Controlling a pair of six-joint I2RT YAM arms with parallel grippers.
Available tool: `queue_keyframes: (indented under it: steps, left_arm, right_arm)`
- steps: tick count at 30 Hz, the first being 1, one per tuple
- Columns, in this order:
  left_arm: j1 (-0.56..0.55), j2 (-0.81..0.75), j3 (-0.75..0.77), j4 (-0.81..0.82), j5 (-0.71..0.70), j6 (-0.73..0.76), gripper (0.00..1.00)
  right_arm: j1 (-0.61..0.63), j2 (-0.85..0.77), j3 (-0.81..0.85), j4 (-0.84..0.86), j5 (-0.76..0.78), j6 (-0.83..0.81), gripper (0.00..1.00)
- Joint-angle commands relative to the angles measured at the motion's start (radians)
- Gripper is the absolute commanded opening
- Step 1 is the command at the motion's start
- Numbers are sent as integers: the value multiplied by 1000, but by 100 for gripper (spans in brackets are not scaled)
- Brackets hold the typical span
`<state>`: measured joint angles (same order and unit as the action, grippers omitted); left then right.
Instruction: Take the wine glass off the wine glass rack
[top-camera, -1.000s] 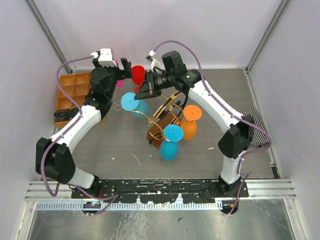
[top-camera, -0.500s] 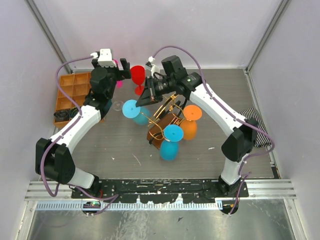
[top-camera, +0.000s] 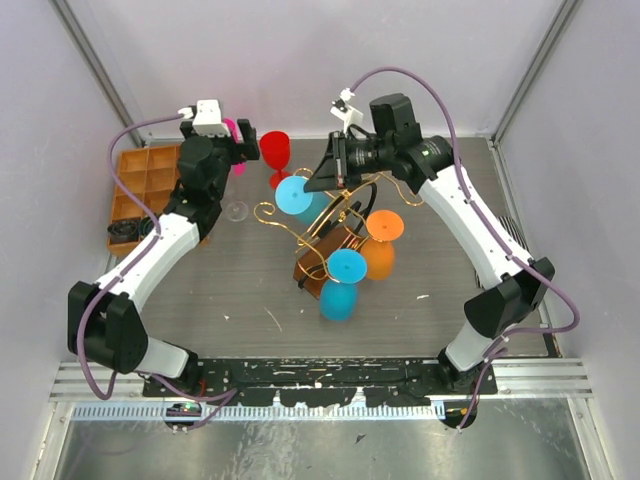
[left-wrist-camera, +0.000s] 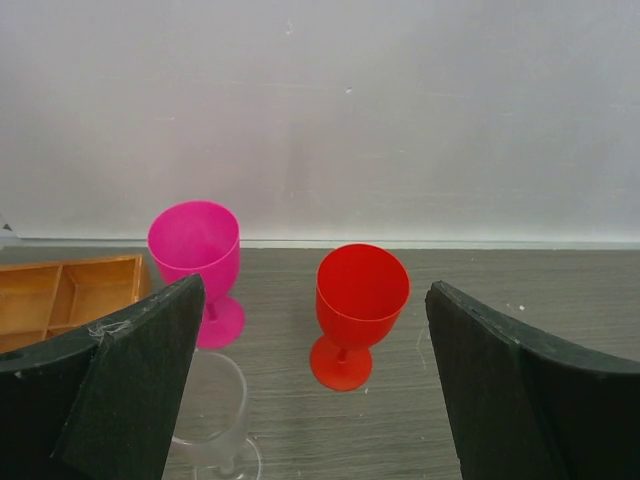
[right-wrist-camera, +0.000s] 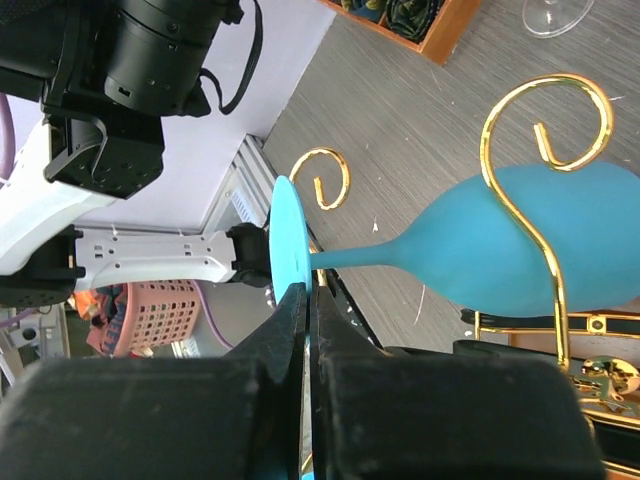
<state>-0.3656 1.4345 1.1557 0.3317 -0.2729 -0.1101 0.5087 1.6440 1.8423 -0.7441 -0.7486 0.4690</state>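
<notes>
The wine glass rack (top-camera: 330, 222), gold wire scrolls on a brown wooden base, stands mid-table. A blue wine glass (top-camera: 343, 282) and an orange wine glass (top-camera: 380, 245) hang on it. My right gripper (top-camera: 324, 178) is shut on the round foot of a second blue wine glass (top-camera: 293, 196) at the rack's far left side. In the right wrist view my right gripper (right-wrist-camera: 308, 292) pinches that foot edge-on; the blue bowl (right-wrist-camera: 560, 250) lies sideways behind a gold scroll (right-wrist-camera: 545, 120). My left gripper (top-camera: 245, 150) is open and empty; in its wrist view (left-wrist-camera: 312, 292) it faces a red glass (left-wrist-camera: 360, 305).
The red glass (top-camera: 275, 152), a pink glass (left-wrist-camera: 195, 255) and a clear glass (top-camera: 237, 211) stand at the back left. An orange compartment tray (top-camera: 145, 185) sits at the far left. A striped cloth (top-camera: 515, 250) lies at the right edge.
My right gripper has moved right and toward the back with the blue glass, carrying its foot from left of the rack to above the rack's far left side. The left arm has barely moved.
</notes>
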Motion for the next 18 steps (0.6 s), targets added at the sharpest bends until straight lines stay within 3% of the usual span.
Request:
queue_keyframes:
  steps: [1,6,18]
  left_arm:
    - [8,-43,-20,5,-24,2,98]
    - [12,-54,-23,-19,-48,3,98]
    - [25,-78,-31,-50,-51,-4,98]
  right_arm:
    - [10,5,115,70,-5,-50,1]
    - [2,6,146,221,-81,43,1]
    - [-87,-4,230,405,-245,257,1]
